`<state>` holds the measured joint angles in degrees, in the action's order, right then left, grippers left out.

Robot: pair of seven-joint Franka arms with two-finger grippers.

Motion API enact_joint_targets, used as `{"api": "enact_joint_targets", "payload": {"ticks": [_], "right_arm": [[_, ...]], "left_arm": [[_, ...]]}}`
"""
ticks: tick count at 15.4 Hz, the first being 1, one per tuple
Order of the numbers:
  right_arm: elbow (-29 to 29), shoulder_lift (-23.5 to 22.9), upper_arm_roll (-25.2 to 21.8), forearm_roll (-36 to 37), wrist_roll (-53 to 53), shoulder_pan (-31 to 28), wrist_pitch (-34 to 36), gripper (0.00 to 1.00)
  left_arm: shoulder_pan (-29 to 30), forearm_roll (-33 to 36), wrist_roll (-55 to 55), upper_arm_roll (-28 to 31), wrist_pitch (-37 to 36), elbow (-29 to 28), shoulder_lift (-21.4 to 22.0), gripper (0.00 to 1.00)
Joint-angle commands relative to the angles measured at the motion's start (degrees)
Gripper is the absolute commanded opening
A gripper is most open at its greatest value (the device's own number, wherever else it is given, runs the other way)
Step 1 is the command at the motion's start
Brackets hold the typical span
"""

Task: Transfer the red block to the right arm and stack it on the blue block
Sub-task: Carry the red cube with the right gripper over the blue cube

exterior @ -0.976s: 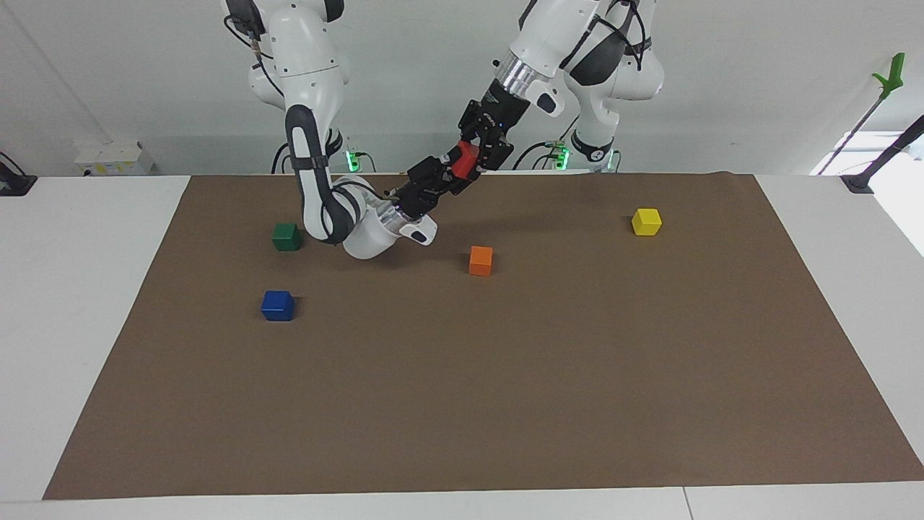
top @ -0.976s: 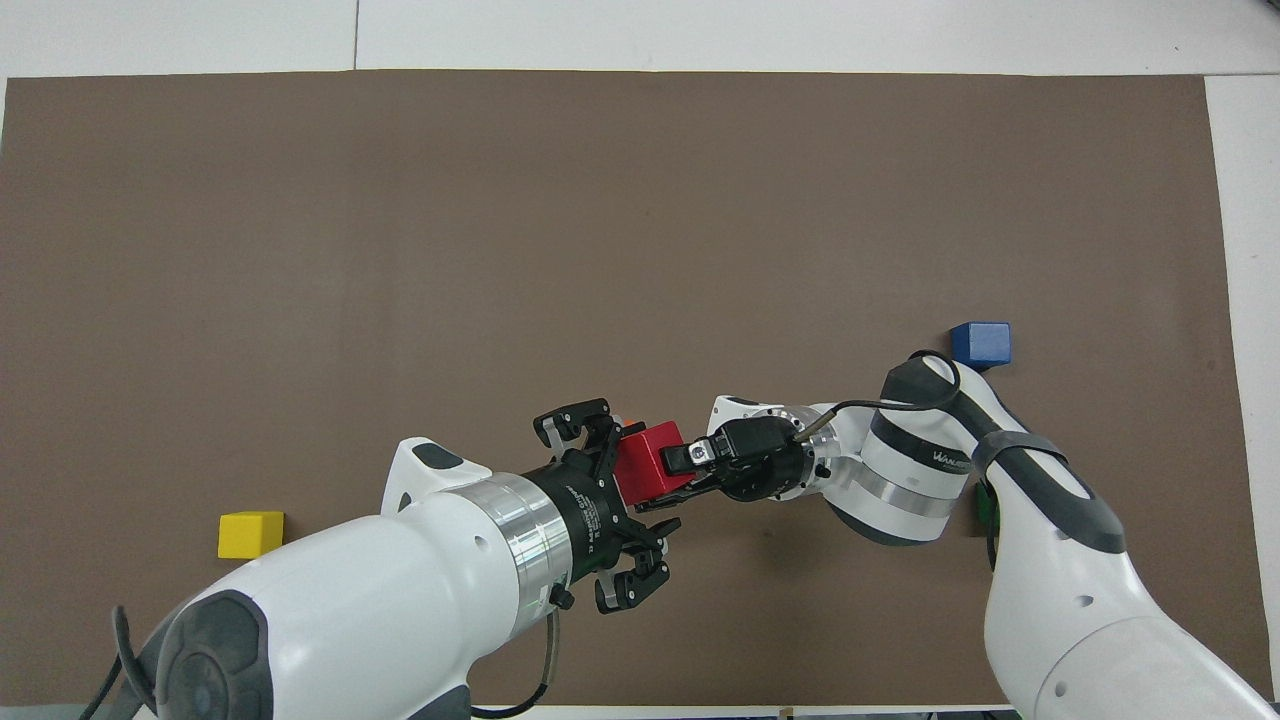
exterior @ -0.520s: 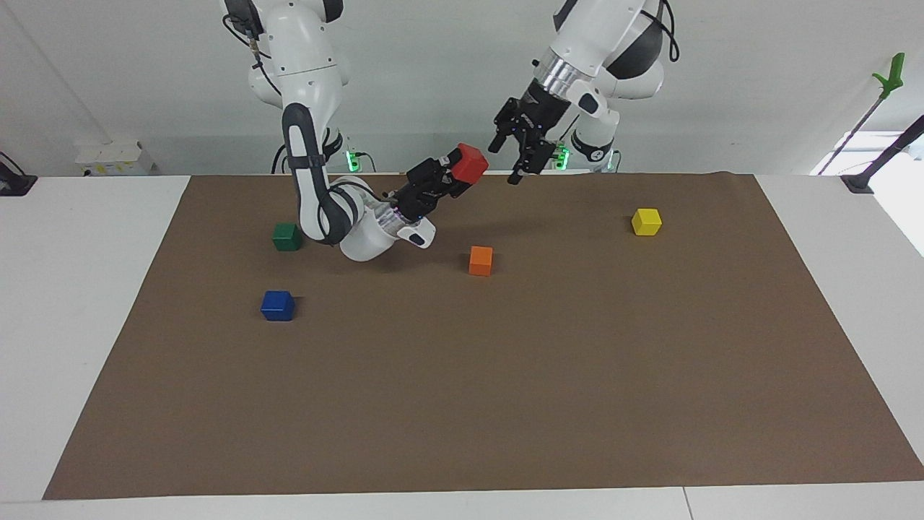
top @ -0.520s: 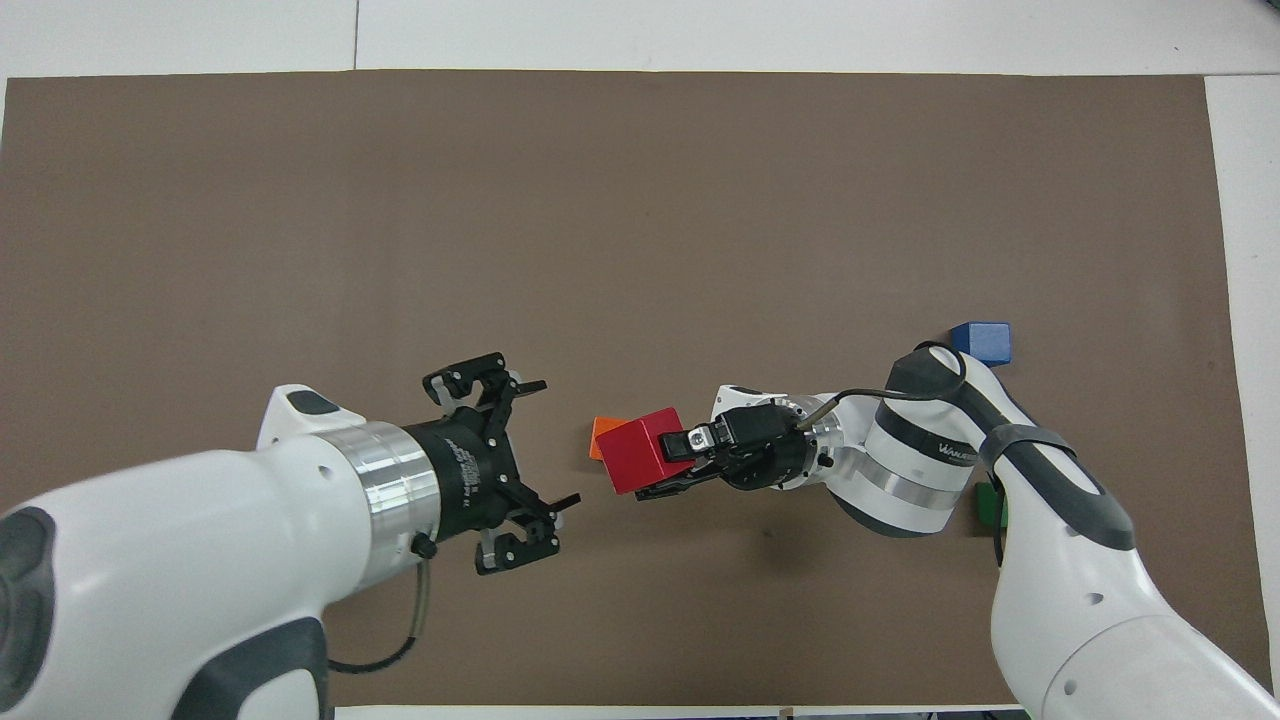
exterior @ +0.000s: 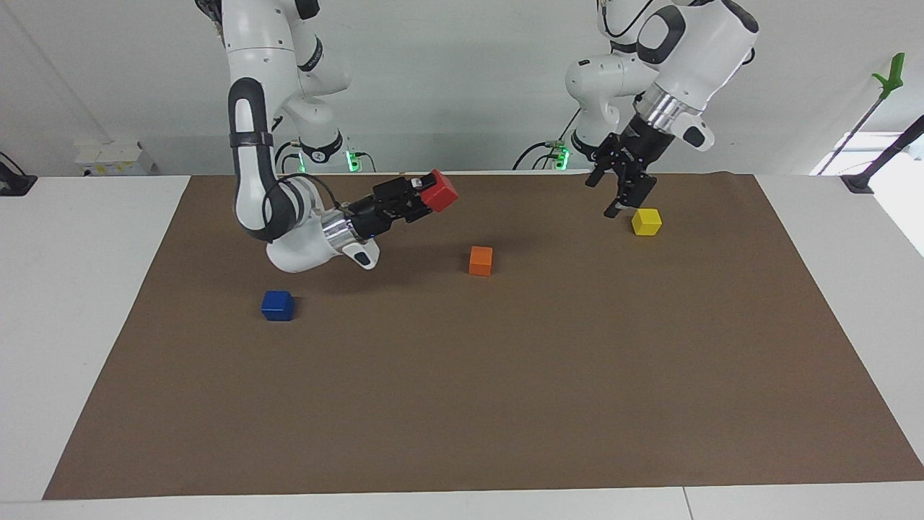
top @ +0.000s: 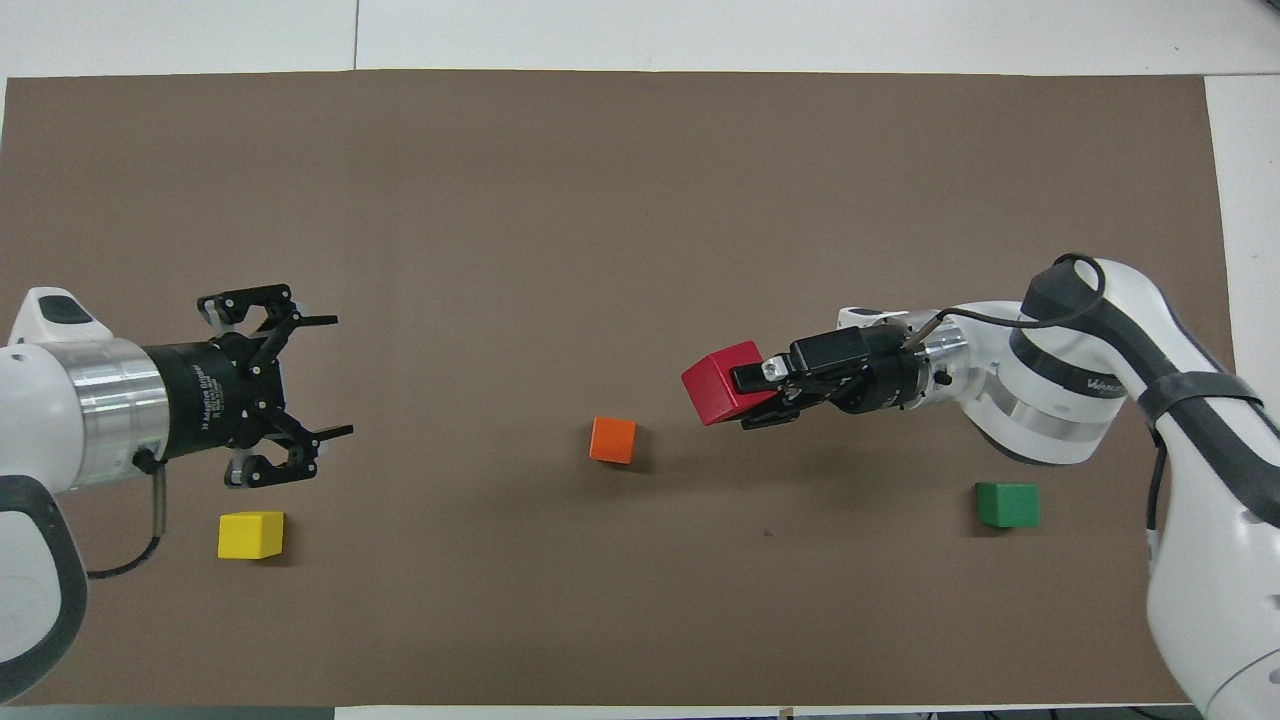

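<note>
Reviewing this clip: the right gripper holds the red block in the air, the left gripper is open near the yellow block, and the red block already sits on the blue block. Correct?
Not quite. The red block is not on the blue block: the facing view shows it held in the air by the right gripper, while the blue block sits bare on the mat. The left gripper is indeed open near the yellow block.

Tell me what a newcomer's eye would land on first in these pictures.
First, the red block, clamped in the right end effector and held up in the air, over the brown mat beside the orange block. Next, the left end effector, open and empty, over the mat next to the yellow block. The blue block sits alone, uncovered.
</note>
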<state>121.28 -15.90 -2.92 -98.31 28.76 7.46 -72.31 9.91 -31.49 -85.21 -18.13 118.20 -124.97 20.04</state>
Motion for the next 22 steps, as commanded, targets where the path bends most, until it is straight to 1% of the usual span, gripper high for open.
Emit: {"api": "enact_joint_targets", "payload": {"ticks": [1, 2, 4, 6, 7, 8, 10, 11, 12, 13, 14, 15, 16, 17, 18, 20, 22], "right_arm": [[-7.0, 1.4, 0.5, 12.4, -5.0, -4.7, -4.0, 0.00], [-9.2, 2.2, 0.5, 17.1, -7.0, -6.1, -5.5, 0.00], [-13.1, 3.9, 0.4, 25.6, -10.3, -7.4, -7.5, 0.00], [-16.8, 5.0, 0.4, 34.5, -13.7, -8.4, -9.5, 0.00], [-18.5, 5.1, 0.4, 39.2, -14.3, -8.7, -10.0, 0.00], [-19.5, 5.5, 0.4, 43.5, -14.5, -8.9, -10.5, 0.00], [-20.6, 6.6, 0.3, 51.4, -14.5, -9.0, -13.1, 0.00], [-21.5, 6.8, 0.4, 56.5, -14.7, -8.9, -13.9, 0.00], [-22.2, 6.9, 0.4, 61.7, -15.1, -8.7, -15.0, 0.00], [-22.5, 6.9, 0.5, 66.4, -15.1, -8.8, -16.8, 0.00], [-22.6, 7.2, 0.4, 70.8, -15.3, -8.2, -18.0, 0.00], [-22.6, 7.4, 0.5, 75.7, -15.8, -7.9, -19.0, 0.00], [-22.1, 7.5, 0.7, 79.7, -16.9, -7.8, -20.8, 0.00], [-21.7, 7.5, 0.7, 82.6, -18.5, -7.5, -22.4, 0.00], [-21.5, 7.5, 0.7, 86.6, -20.7, -6.0, -23.6, 0.00], [-20.7, 7.6, 0.8, 93.4, -25.7, -4.7, -26.0, 0.00], [-16.9, 8.9, 0.7, 99.3, -31.0, -2.1, -30.6, 0.00]], "left_arm": [[4.7, 3.6, 6.9, -0.7, -1.1, -0.6, 1.0, 1.00], [5.3, 5.1, 6.8, -0.6, -1.1, 0.1, 0.7, 1.00], [6.4, 5.1, 6.6, -0.7, -0.3, 0.2, 0.6, 1.00], [6.0, 5.5, 7.4, -0.7, -0.3, 0.1, 0.6, 1.00], [5.7, 7.1, 9.3, -0.9, -0.1, 0.1, 0.5, 1.00], [5.7, 11.7, 16.3, -1.0, -0.8, 0.2, 0.5, 1.00], [6.2, 14.3, 31.9, -0.8, -3.8, 0.9, 0.0, 1.00], [6.6, 15.7, 36.6, -0.2, -6.2, 3.1, -1.8, 1.00], [6.4, 20.1, 40.5, -0.2, -9.2, 6.3, -4.5, 1.00], [5.2, 26.4, 44.8, -0.2, -11.3, 9.7, -6.9, 1.00], [3.6, 29.8, 48.7, 0.1, -13.3, 12.7, -9.1, 1.00], [2.5, 31.0, 52.0, 1.6, -15.4, 16.5, -11.7, 1.00], [-0.8, 31.9, 54.9, 5.3, -18.3, 21.1, -14.3, 1.00], [-4.3, 33.8, 58.0, 9.3, -21.0, 25.2, -16.1, 1.00], [-6.3, 35.0, 61.6, 11.7, -22.6, 28.3, -17.9, 1.00], [-8.9, 36.1, 67.3, 14.6, -24.7, 34.1, -20.6, 1.00], [-11.7, 36.9, 72.7, 16.7, -27.9, 37.7, -22.4, 1.00]]}}
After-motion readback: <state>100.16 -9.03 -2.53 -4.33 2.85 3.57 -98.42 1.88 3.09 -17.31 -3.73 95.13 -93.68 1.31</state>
